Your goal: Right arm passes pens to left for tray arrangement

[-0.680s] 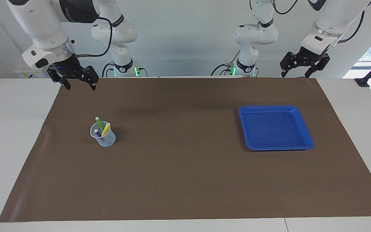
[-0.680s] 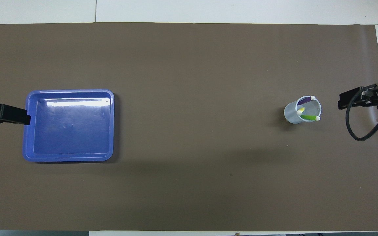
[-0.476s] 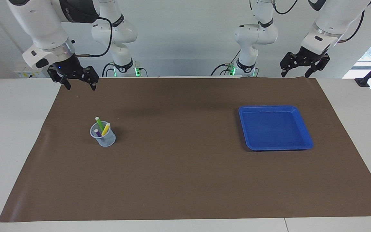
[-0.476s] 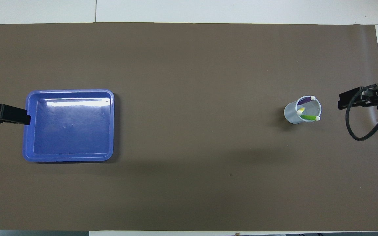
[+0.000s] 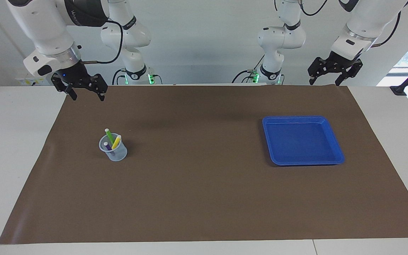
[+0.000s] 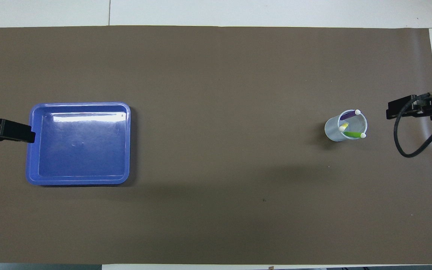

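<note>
I see a mat [image 5: 204, 198] covering most of the table [image 5: 12, 141], and everything sits on it. Reading the overhead view as a clock face, the tray [image 6: 32, 176] lies at nine o'clock, toward the left arm's end, and the cup [image 6: 332, 133] stands at three o'clock, toward the right arm's end, well apart from the tray. All three pens [image 5: 111, 140] stand tilted inside the cup, leaning on its rim. I find the left gripper [image 5: 324, 84] raised near the tray, about midway between the mat's front and back edges, and the right gripper [image 5: 86, 96] raised near the cup, also about midway between those edges.
</note>
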Controlling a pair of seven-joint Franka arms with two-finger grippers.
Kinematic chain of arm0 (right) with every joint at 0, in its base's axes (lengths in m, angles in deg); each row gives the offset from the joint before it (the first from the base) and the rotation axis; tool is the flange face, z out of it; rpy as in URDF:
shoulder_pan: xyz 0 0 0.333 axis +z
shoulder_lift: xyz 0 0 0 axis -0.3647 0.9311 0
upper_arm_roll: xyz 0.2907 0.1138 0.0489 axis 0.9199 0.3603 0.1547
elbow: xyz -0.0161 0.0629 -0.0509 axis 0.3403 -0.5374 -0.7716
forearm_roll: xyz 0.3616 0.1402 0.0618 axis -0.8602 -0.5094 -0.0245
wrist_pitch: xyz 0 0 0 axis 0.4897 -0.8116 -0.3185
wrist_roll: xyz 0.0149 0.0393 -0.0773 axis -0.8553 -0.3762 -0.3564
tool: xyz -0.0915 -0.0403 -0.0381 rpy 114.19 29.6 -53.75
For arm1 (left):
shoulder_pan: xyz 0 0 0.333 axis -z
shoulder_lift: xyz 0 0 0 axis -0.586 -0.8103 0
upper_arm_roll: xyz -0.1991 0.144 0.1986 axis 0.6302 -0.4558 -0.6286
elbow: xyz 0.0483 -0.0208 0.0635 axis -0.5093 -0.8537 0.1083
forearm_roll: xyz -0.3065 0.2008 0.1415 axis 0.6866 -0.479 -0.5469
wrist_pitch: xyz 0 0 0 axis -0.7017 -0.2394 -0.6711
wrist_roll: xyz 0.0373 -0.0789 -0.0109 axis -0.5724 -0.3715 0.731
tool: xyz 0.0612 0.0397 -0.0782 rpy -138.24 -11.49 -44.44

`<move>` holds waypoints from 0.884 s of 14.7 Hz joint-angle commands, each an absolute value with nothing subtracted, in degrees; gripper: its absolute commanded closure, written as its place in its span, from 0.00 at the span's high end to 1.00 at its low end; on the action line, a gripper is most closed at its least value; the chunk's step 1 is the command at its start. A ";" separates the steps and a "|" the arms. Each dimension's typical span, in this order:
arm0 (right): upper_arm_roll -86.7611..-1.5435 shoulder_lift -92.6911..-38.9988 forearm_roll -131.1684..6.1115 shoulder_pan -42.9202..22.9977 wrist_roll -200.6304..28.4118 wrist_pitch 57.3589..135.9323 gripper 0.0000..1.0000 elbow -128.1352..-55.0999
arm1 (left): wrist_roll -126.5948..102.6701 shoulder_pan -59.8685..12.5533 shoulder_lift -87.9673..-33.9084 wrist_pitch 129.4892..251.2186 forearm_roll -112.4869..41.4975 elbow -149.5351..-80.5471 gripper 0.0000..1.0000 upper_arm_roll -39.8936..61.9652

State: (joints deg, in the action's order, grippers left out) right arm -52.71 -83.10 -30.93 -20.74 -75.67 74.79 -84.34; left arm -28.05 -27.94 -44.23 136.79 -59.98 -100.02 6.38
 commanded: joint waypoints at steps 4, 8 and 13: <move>-52.50 -81.99 -32.03 -22.88 -78.11 89.60 1.00 -93.86 | -28.81 -28.31 -40.69 137.05 -61.16 -101.38 1.00 7.30; -52.50 -76.28 -32.03 -22.70 -78.29 95.75 0.99 -93.86 | -28.46 -28.76 -38.41 136.87 -61.16 -101.20 1.00 6.87; -52.50 -72.93 -32.03 -22.44 -82.58 99.45 0.95 -95.08 | -28.20 -28.84 -35.33 135.64 -61.07 -103.91 1.00 6.78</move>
State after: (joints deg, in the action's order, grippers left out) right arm -52.69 -73.22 -30.93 -22.24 -79.32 97.84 -94.01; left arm -28.02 -28.08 -37.69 135.59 -60.04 -100.40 6.42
